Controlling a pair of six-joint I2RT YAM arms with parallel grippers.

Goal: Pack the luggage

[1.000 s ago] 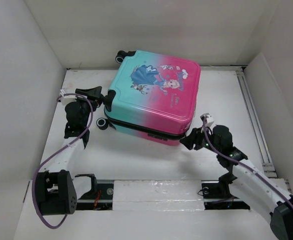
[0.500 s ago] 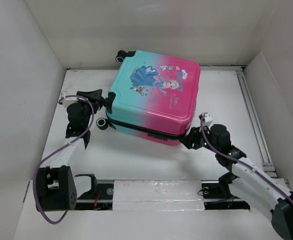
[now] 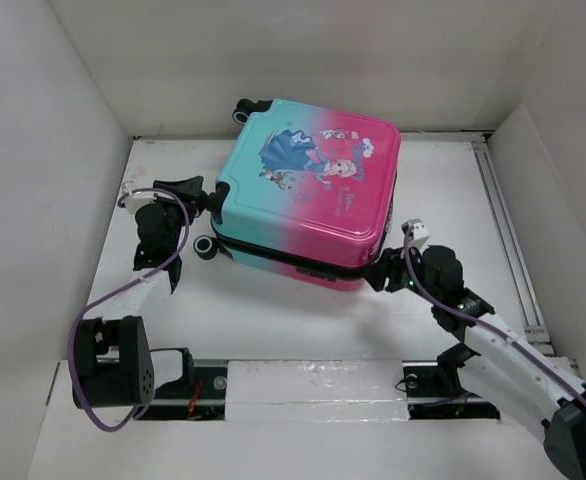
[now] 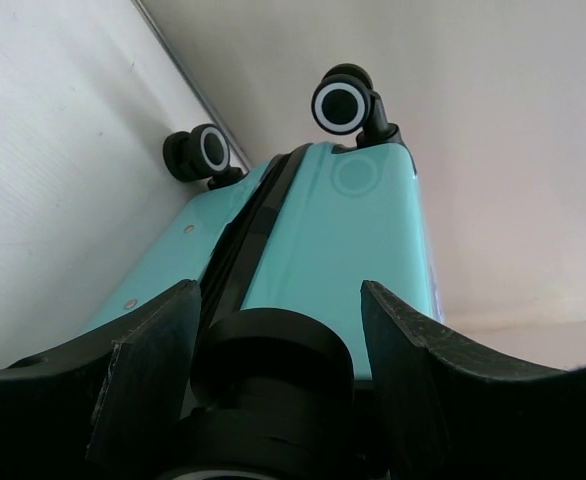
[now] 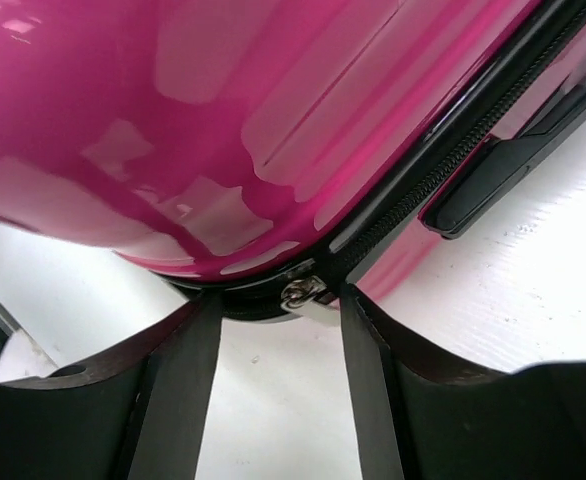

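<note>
While the luggage (image 3: 313, 190) lies flat and shut toward the far edge of the desk (image 3: 273, 315), my right hand (image 5: 278, 320) stands open at its near right corner, fingers either side of the zipper pull (image 5: 303, 294). My left hand (image 4: 278, 290) straddles a wheel (image 4: 273, 365) at the left corner; whether it pinches, I cannot tell. Packing looks done; finishing the zip seems left.
</note>
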